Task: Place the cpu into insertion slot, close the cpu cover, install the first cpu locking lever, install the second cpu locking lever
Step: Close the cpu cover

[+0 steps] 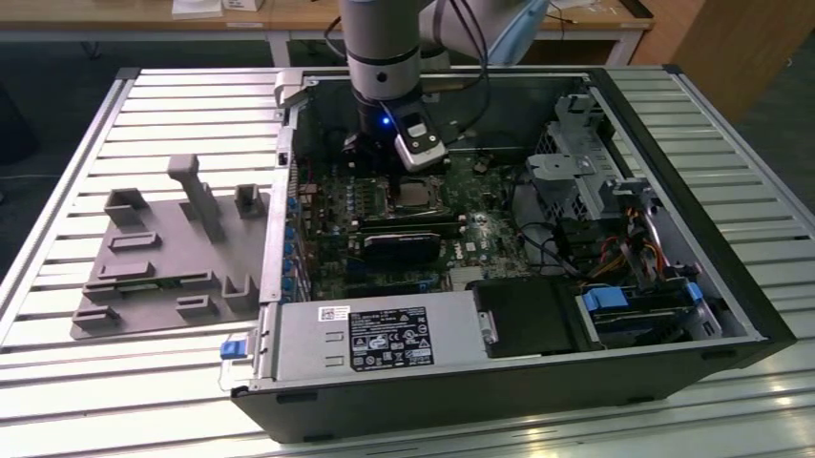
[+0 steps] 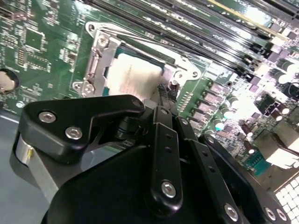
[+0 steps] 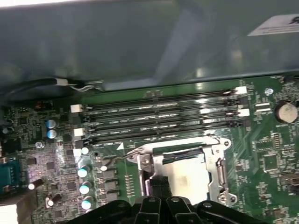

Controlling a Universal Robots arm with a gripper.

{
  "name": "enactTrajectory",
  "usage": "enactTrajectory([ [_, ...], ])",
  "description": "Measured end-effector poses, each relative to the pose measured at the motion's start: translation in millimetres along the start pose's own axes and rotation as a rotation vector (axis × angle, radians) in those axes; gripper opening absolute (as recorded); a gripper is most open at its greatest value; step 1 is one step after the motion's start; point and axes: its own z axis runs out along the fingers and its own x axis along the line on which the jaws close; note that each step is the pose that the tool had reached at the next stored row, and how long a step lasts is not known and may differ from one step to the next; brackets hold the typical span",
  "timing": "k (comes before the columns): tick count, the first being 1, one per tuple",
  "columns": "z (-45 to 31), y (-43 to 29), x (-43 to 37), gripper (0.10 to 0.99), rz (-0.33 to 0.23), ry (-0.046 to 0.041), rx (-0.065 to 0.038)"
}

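Observation:
The cpu [image 2: 135, 77] lies flat in the insertion slot [image 1: 410, 194] on the green board, its pale metal top showing through the window of the cpu cover [image 2: 99, 58]. The cover is down over the chip in both wrist views, where the cpu [image 3: 187, 175] sits framed by the cpu cover [image 3: 218, 170]. My gripper [image 2: 162, 89] is shut, its tips pressed together right at one corner of the socket, by the cover's edge. In the first wrist view my gripper [image 3: 159, 183] stands at the socket's side. A thin wire locking lever [image 3: 122, 157] slants outward from that corner.
Long black memory slots [image 3: 159, 116] run beside the socket, with the case's inner wall [image 3: 140, 46] beyond them. A black card [image 1: 397, 246], a power supply [image 1: 369, 339] and a drive cage [image 1: 586, 162] crowd the case. A grey fixture [image 1: 166, 258] sits outside.

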Motion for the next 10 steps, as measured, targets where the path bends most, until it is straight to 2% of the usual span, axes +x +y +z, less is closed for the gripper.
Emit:
enactTrajectory([
  [10,6.8,-0.6,3.1,0.102,0.000,0.0000,0.000],
])
